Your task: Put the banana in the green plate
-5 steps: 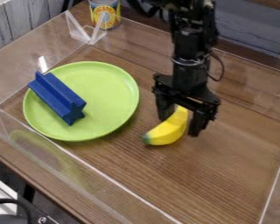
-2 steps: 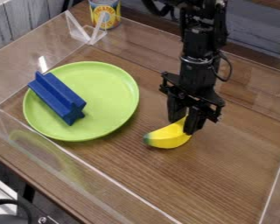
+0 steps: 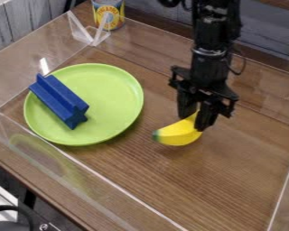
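Observation:
A small yellow banana with a dark green tip hangs slightly above the wooden table, just right of the green plate. My gripper points straight down and is shut on the banana's upper right end. The round lime-green plate lies to the left on the table, with a blue rectangular block resting on its left half. The banana's green tip points toward the plate's rim without touching it.
A clear plastic wall borders the table at the front and left edges. A yellow-labelled can stands at the back behind a clear stand. Bare wood extends to the right and in front of the gripper.
The fingers have closed onto the banana. The banana has come off the table a little and shifted slightly right with the gripper.

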Motion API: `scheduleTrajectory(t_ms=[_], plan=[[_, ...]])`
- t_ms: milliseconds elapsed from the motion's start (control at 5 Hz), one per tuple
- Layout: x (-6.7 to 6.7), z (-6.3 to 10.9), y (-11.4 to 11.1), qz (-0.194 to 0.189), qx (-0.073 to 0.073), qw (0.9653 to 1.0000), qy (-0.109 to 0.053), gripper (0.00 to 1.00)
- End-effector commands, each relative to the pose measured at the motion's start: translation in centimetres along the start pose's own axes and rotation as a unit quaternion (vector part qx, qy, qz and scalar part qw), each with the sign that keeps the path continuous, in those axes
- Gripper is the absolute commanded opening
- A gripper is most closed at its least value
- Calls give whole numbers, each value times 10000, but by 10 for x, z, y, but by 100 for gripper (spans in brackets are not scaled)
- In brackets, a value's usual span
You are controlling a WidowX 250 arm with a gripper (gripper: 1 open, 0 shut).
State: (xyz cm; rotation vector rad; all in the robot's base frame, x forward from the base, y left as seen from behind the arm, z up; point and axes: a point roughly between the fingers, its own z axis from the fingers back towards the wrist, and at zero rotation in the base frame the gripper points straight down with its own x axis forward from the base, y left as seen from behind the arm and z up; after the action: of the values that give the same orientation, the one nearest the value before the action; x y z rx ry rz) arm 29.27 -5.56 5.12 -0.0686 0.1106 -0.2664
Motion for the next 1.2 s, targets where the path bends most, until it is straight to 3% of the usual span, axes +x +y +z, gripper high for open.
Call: scheduleTrajectory(t_ms=[0,400,800,1000], plan=[[7,39,-11,-178,123,9989,-414,0],[-8,72,-25,681,277,9947,-712,0],[-27,105,13,1097,396,9894,-865,0],[-50,103,52,1317,424,9863,-903,0]])
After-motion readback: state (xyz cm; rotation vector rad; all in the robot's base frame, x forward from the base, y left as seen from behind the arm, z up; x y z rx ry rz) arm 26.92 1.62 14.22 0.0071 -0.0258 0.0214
